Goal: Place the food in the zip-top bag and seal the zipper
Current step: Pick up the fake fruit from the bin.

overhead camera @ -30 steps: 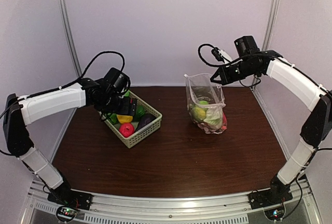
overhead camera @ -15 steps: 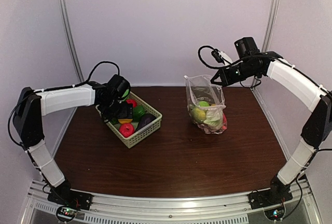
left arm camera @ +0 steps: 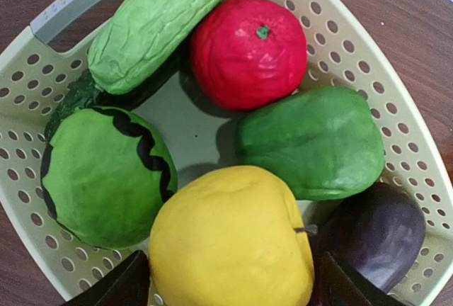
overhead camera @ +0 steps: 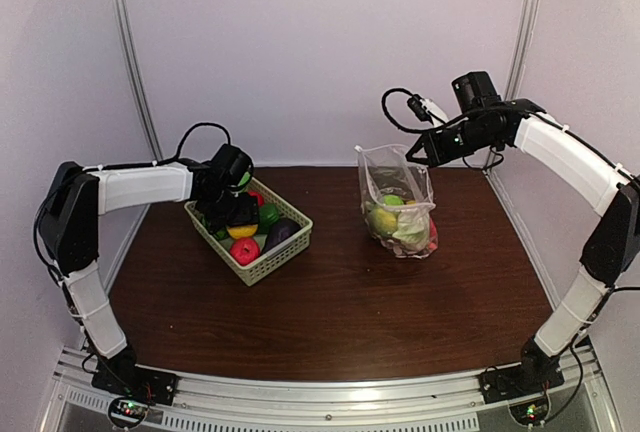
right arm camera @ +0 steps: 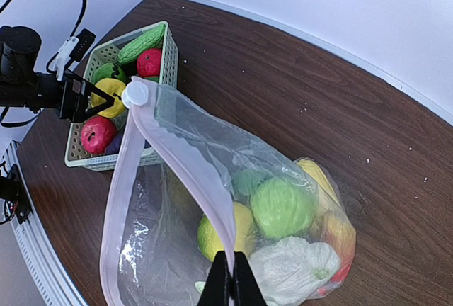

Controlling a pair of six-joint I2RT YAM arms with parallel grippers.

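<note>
The zip-top bag [overhead camera: 398, 202] stands on the table, mouth held up and open. My right gripper [right arm camera: 231, 285] is shut on its pale pink zipper [right arm camera: 191, 164]. Food lies inside: a round green piece [right arm camera: 283, 207], a white cauliflower [right arm camera: 294, 267] and a yellow-green fruit [right arm camera: 212, 231]. My left gripper [left arm camera: 230, 288] is down in the pale green basket [left arm camera: 354, 58], open, its dark fingers [left arm camera: 117, 288] on either side of a yellow fruit [left arm camera: 230, 239]. A red tomato [left arm camera: 248, 51], a green pepper [left arm camera: 311, 143] and a striped green melon [left arm camera: 102, 175] lie around it.
The basket [overhead camera: 270, 262] sits at the table's back left, the bag at the back right. A ridged green gourd [left arm camera: 159, 15] and a purple eggplant [left arm camera: 379, 235] also lie in the basket. White walls stand close behind and to both sides.
My left arm has drawn back and dropped lower into the basket, over the yellow fruit, and its jaws have narrowed a little. The right arm and the bag have not moved.
</note>
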